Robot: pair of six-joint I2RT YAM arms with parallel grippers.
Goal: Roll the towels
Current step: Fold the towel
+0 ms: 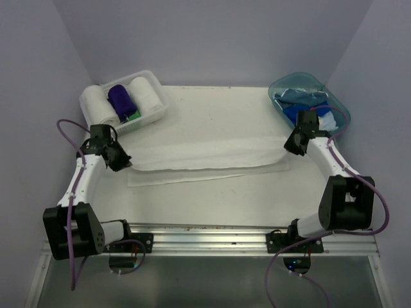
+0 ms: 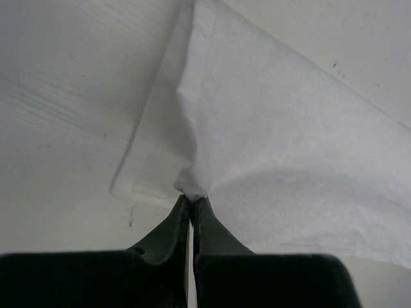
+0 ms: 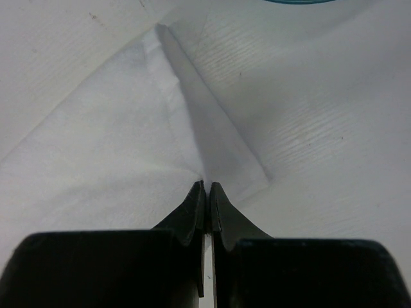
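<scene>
White towel (image 1: 205, 160), laid lengthwise on counter (image 1: 212, 199).
My left end effector (image 2: 191, 200) and right end effector (image 3: 207, 187) pinch opposite ends, apparently to straighten it for rolling.

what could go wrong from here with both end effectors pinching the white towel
1. The left end effector and right end effector each hold only a small pinch at the edge of the white towel, so it may slip free when pulled.
2. At the left pinch a lower layer lies flat, seemingly ungripped; the layers could separate and roll crooked.
3. The right arm works close to the teal tub and might bump it.
</scene>
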